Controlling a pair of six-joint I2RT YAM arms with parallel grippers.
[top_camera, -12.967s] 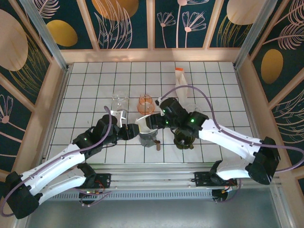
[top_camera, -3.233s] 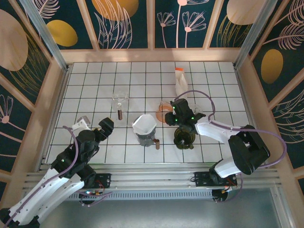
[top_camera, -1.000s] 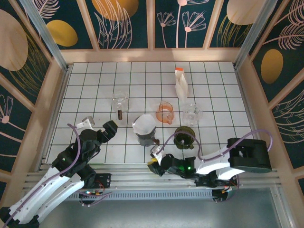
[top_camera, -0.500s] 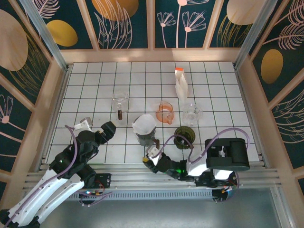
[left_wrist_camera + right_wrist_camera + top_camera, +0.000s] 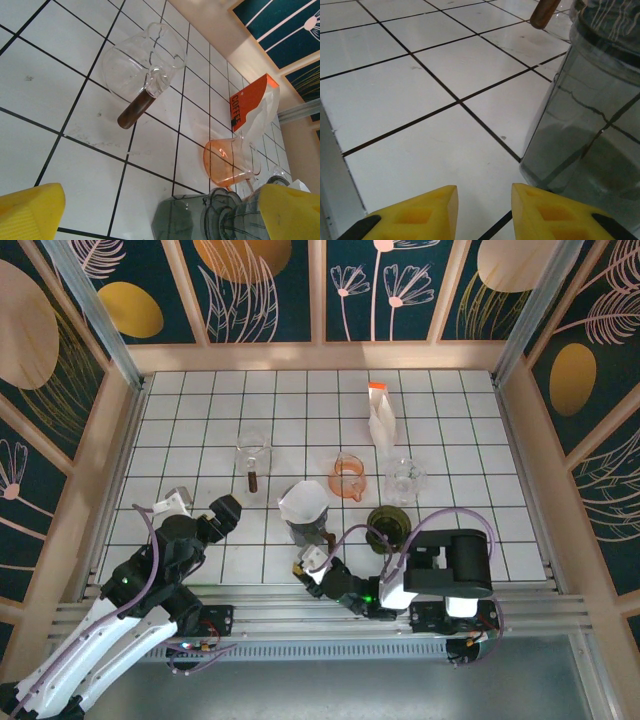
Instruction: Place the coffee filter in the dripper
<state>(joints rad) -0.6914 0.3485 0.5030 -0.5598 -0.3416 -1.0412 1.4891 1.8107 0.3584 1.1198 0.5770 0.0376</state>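
The white coffee filter (image 5: 303,502) sits as an open cone in the top of the grey glass dripper (image 5: 309,533), near the middle of the tiled table. My left gripper (image 5: 198,508) hangs open to the left of the dripper, apart from it; in the left wrist view its yellow fingertips (image 5: 31,211) stand wide with the dripper (image 5: 215,220) low between them. My right gripper (image 5: 308,562) is just in front of the dripper, near the table's front edge. In the right wrist view its pads (image 5: 420,212) are a little apart with nothing between them, and the dripper (image 5: 590,115) stands close on the right.
A clear carafe with a brown handle (image 5: 253,455) stands at back left. An orange cup (image 5: 348,476), a clear glass (image 5: 403,478) and a dark green round piece (image 5: 387,527) stand right of the dripper. A coffee bag (image 5: 380,415) lies further back. Wooden walls ring the table.
My right arm has folded further left along the near edge, bringing its gripper to just in front of the dripper. The left arm has moved away to the left.
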